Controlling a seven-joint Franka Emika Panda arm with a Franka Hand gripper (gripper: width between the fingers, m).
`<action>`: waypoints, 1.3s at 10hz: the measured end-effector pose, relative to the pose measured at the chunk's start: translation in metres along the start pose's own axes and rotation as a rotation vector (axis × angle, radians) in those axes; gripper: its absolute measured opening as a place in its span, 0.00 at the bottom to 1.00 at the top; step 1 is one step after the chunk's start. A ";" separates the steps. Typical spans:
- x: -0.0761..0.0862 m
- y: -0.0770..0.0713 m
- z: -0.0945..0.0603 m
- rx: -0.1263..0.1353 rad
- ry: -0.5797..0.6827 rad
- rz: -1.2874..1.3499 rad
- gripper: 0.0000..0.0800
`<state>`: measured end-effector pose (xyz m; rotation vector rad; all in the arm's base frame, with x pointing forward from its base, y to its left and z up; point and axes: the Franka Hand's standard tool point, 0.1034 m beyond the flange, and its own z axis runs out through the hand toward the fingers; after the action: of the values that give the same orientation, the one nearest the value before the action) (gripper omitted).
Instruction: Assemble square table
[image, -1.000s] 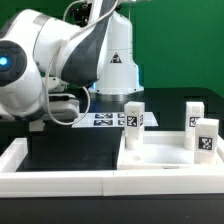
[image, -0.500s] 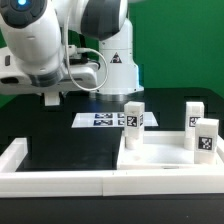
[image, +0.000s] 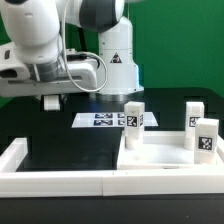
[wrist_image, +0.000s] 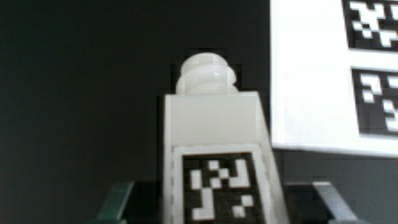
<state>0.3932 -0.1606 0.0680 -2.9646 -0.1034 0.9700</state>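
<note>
The square table's white slab (image: 160, 165) lies at the exterior view's lower right. Three white tagged legs stand upright on it: one at its far-left corner (image: 134, 124), two at the right (image: 193, 114) (image: 206, 138). My gripper (image: 52, 101) hangs above the black table at the exterior view's left, well apart from the slab. In the wrist view my gripper (wrist_image: 221, 205) is shut on another white leg (wrist_image: 217, 140). That leg's tag faces the camera and its rounded peg end points away. A dark finger (wrist_image: 128, 200) shows at each side of it.
The marker board (image: 100, 120) lies flat behind the slab, beside the arm's base; it also shows beyond the held leg (wrist_image: 347, 70). A long white border wall (image: 50, 178) runs along the front and the exterior view's left.
The arm has swung and straightened from a low, folded pose. Its wrist now hangs tilted over the exterior view's left. The slab and its three legs have not moved.
</note>
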 end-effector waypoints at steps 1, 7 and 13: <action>0.010 -0.011 -0.022 0.012 0.056 0.006 0.36; 0.029 -0.021 -0.063 -0.018 0.446 0.003 0.36; 0.070 -0.051 -0.119 -0.043 0.799 0.060 0.36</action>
<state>0.5168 -0.1048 0.1244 -3.1432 -0.0172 -0.2646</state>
